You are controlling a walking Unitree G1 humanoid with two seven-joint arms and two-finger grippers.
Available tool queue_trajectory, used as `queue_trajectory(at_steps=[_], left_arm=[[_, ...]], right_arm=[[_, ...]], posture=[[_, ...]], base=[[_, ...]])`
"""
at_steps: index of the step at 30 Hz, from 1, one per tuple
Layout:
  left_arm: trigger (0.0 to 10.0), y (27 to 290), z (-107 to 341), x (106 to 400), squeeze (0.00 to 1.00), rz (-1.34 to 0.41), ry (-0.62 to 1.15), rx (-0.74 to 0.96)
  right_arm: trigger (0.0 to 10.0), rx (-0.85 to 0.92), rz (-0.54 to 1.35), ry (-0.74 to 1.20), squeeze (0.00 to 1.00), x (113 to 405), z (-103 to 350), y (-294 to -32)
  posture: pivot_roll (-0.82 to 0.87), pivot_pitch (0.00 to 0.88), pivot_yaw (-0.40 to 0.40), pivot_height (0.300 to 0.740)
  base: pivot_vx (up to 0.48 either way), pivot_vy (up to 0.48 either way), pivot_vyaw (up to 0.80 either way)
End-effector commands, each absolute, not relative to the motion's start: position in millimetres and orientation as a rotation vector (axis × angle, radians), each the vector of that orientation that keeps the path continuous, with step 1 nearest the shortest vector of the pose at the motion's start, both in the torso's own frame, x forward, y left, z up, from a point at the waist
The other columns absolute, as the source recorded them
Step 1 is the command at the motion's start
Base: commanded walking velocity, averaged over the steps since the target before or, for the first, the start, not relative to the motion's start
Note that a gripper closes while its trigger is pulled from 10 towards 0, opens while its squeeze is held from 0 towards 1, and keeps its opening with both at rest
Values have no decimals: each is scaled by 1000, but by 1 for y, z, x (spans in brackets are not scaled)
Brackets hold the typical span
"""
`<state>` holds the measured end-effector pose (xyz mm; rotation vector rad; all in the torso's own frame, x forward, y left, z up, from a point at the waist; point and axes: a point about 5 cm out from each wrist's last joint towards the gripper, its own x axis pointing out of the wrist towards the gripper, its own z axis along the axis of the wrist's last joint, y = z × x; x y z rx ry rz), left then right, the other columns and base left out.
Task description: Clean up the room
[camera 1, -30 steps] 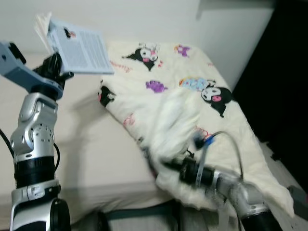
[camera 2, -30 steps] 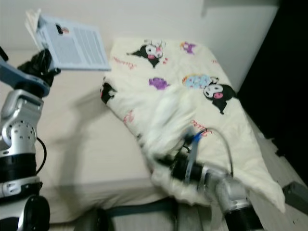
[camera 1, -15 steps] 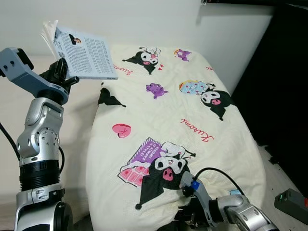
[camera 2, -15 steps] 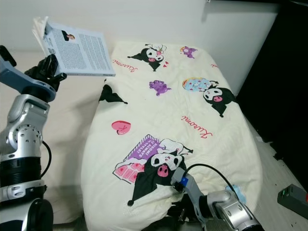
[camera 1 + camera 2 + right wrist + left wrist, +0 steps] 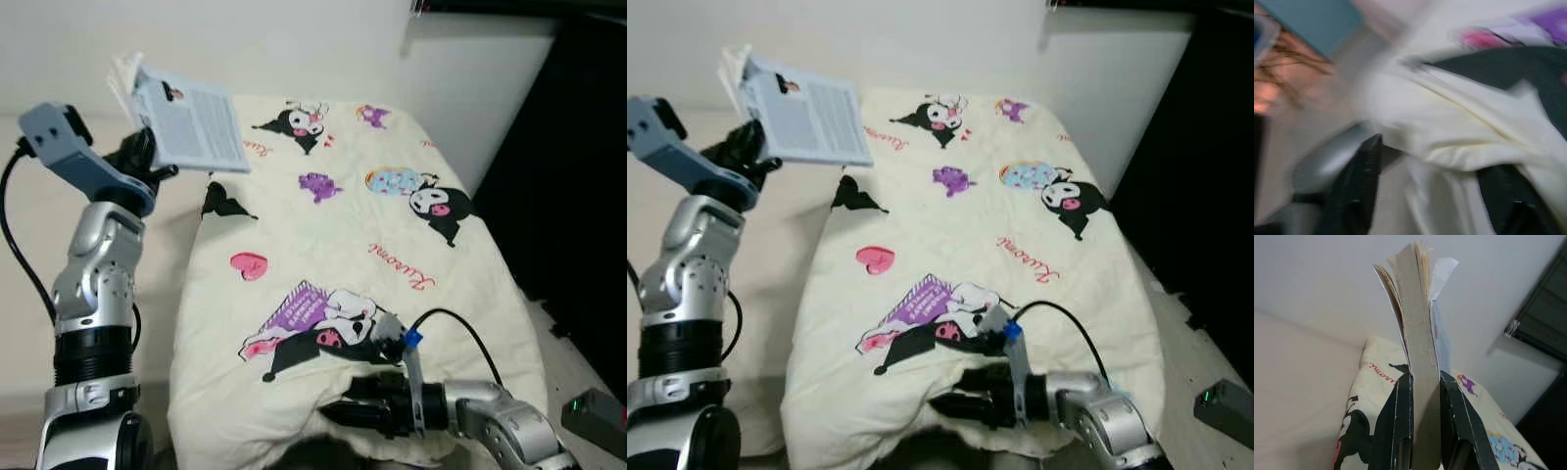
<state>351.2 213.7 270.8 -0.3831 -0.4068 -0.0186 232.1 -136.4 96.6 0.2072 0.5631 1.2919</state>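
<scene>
A cream quilted blanket printed with black-and-purple cartoon characters (image 5: 372, 255) lies spread over the right half of a bed with a beige sheet (image 5: 29, 255), its near edge bunched at the foot. The right tool (image 5: 338, 411) sits low at that near edge with its two black fingers (image 5: 1359, 181) spread apart and a fold of the blanket between them, blurred in the wrist view. The left tool (image 5: 1420, 426) is raised over the bed's left side, its fingers clamped on the lower edge of a white paperback book (image 5: 191, 122), whose pages fan slightly at the top.
</scene>
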Motion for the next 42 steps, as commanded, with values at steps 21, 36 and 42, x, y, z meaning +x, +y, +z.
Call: queue_trajectory(at_steps=[21,36,42], left_arm=[[10000,207,227,351,0,15,-262,-392],[10000,188,206,343,0,-19,-190,-387],[10000,184,208,340,0,-67,-194,-446]], right_arm=[[10000,609,819,37,0,290,169,-176],[10000,595,888,126,0,277,156,-153],[10000,637,739,64,0,291,158,-169]], posture=[[-89,17,-52,535],[-94,22,-46,582],[-91,23,-46,605]], base=[[0,0,0],[0,0,0],[-449,0,0]])
